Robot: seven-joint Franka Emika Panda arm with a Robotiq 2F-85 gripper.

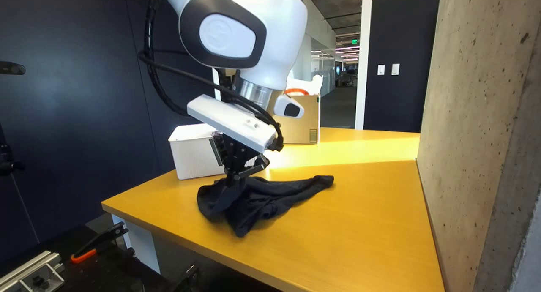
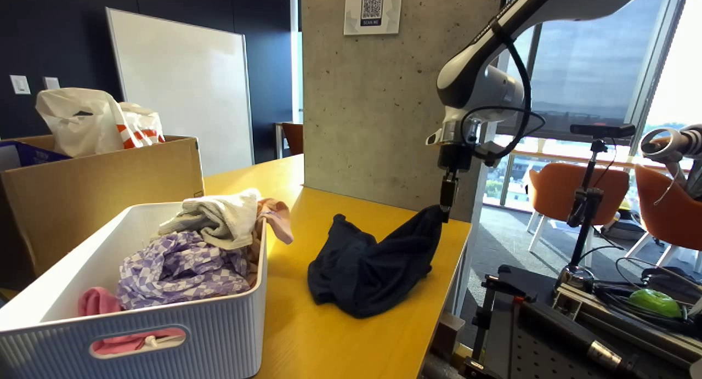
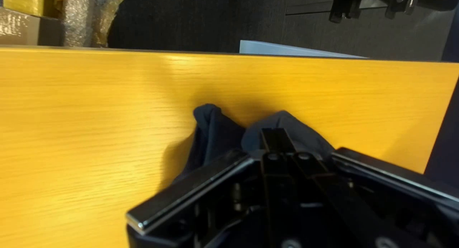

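Note:
A dark navy cloth lies crumpled on the yellow table (image 1: 359,228), and it shows in both exterior views (image 1: 270,199) (image 2: 367,275). My gripper (image 2: 445,214) is shut on one corner of the cloth and holds that corner raised above the table; the rest of the cloth slopes down and rests on the tabletop. In an exterior view the gripper (image 1: 231,181) points down over the cloth, close to the white basket. In the wrist view the two fingertips (image 3: 275,133) are together, with folds of the cloth (image 3: 220,133) beneath and beside them. The pinched part is hidden behind the fingers.
A white ribbed basket (image 2: 219,335) (image 1: 192,156) holds a purple checkered cloth (image 2: 181,272), a grey-white towel (image 2: 219,217) and pink cloths. A cardboard box (image 2: 109,198) with plastic bags stands behind it. A concrete pillar (image 1: 473,135) borders the table. The table edge (image 3: 143,52) is close.

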